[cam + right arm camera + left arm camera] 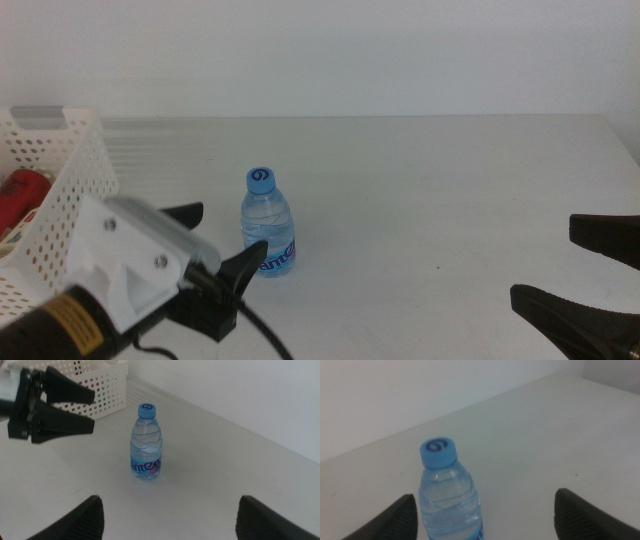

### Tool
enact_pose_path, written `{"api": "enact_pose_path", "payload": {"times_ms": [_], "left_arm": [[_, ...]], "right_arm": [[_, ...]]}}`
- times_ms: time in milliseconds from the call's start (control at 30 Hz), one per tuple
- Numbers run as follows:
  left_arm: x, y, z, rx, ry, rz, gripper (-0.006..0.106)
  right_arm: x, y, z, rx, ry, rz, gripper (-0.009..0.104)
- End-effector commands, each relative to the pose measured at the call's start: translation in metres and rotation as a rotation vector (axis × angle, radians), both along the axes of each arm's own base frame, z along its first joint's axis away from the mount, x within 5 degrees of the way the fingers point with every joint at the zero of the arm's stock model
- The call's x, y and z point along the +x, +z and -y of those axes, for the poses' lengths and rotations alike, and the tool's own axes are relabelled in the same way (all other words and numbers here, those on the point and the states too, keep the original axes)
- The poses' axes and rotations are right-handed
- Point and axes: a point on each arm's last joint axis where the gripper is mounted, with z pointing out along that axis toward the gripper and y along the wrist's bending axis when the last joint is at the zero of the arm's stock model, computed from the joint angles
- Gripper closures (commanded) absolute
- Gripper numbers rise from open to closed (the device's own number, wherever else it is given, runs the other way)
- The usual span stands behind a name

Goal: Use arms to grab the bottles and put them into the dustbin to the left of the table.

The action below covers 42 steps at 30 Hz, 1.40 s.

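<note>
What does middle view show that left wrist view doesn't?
Only the middle view shows the white basket with a red can inside, the left gripper from outside, open beside the bottle, and the right gripper waiting open. Only the left wrist view shows the cap closely. Both show the water bottle upright on the table.

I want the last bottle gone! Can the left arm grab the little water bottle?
Probably yes. The left gripper has its jaws open right beside the upright water bottle, with nothing between them. The right gripper waits farther off.
</note>
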Motion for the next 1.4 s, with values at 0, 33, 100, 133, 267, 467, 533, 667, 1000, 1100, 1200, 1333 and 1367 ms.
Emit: {"api": "enact_pose_path", "payload": {"times_ms": [0,33,100,133,267,467,533,667,1000,1100,1200,1333,1367], "left_arm": [[0.001,0.007,-0.001,-0.140,0.022,0.134,0.010],[0.001,0.002,-0.002,-0.145,0.029,0.130,0.010],[0.004,-0.008,-0.001,-0.144,0.049,0.105,0.010],[0.006,-0.013,0.000,-0.138,0.052,0.095,0.010],[0.015,-0.026,0.004,-0.131,0.068,0.077,0.010],[0.028,-0.039,0.010,-0.168,0.094,0.138,0.010],[0.031,-0.043,0.011,-0.184,0.106,0.159,0.010],[0.039,-0.051,0.015,-0.205,0.115,0.177,0.010],[0.065,-0.068,0.027,-0.198,0.152,0.175,0.010],[0.073,-0.069,0.026,-0.201,0.163,0.175,0.010],[0.081,-0.068,0.022,-0.218,0.187,0.175,0.010],[0.093,-0.067,0.021,-0.230,0.174,0.163,0.010],[0.096,-0.068,0.021,-0.227,0.168,0.150,0.010]], "right_arm": [[0.002,0.016,0.000,0.056,-0.008,0.085,0.024],[0.002,0.016,0.000,0.056,-0.008,0.085,0.024],[0.002,0.016,0.000,0.056,-0.008,0.085,0.024],[0.002,0.016,0.000,0.056,-0.008,0.085,0.024],[0.002,0.016,0.000,0.056,-0.008,0.085,0.024],[0.002,0.016,0.000,0.056,-0.008,0.085,0.024],[0.002,0.016,0.000,0.056,-0.008,0.085,0.024],[0.002,0.016,0.000,0.056,-0.008,0.085,0.024],[0.002,0.016,0.000,0.056,-0.008,0.085,0.024],[0.002,0.016,0.000,0.056,-0.008,0.085,0.024],[0.002,0.016,0.000,0.056,-0.008,0.085,0.024],[0.002,0.016,0.000,0.056,-0.008,0.085,0.024],[0.002,0.016,0.000,0.056,-0.008,0.085,0.024]]}}
